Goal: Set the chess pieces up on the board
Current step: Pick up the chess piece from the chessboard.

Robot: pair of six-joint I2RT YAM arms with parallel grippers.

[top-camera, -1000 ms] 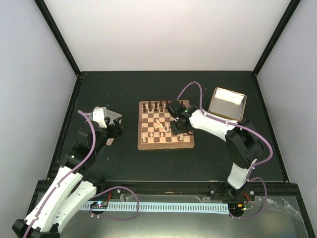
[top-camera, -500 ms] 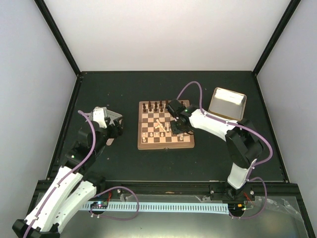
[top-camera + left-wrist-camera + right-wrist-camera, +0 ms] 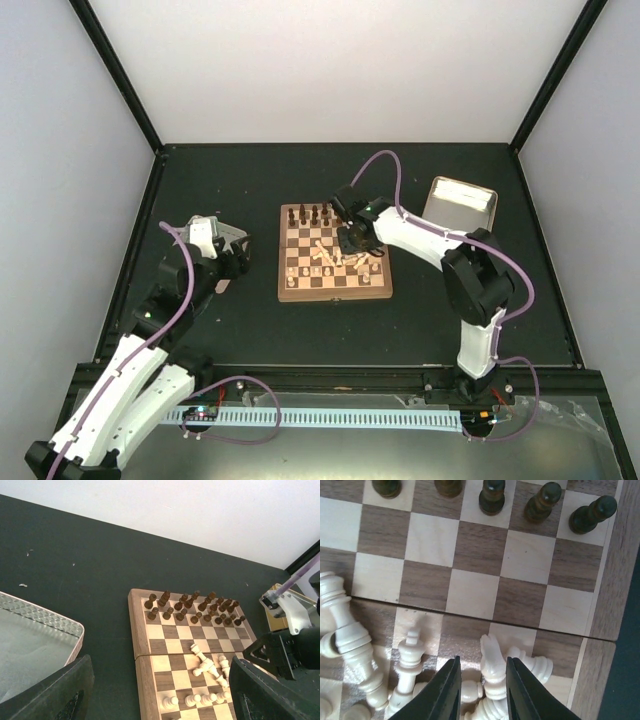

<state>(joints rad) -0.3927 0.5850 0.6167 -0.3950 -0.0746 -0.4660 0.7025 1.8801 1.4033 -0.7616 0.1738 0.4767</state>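
Starting with the left gripper (image 3: 228, 262), we see its jaws spread wide and holding nothing, with a silver tray (image 3: 45, 625) off to one side of it and the board (image 3: 141, 650) out ahead of it, well apart. The only hazard we see there is that it reaches in while the other arm works and the two collide over the squares. On the board, the chess pieces (image 3: 206, 669) lie partly in a toppled heap near its middle, with a few standing closer to this gripper, and the dark pieces (image 3: 194, 618) stand in two rows on the far side. The right gripper (image 3: 484, 659) hangs low over that heap, its fingers (image 3: 449, 692) narrowly parted around one pale piece (image 3: 492, 667) that lies toppled between them. A sliver of gap shows on one side, so we judge it not yet pinched. Fallen pieces crowd against this one just beside the fingers, so closing or lifting may drag neighbours along or send them rolling. The piece is tiny and rounded, so an off-centre squeeze may squirt it out. Ahead of the gripper the dark row is near enough that a forward swing may knock one over. On the other side of the fingers from the heap the board's rim is close, so a nudged piece may roll off onto the table (image 3: 330, 180).
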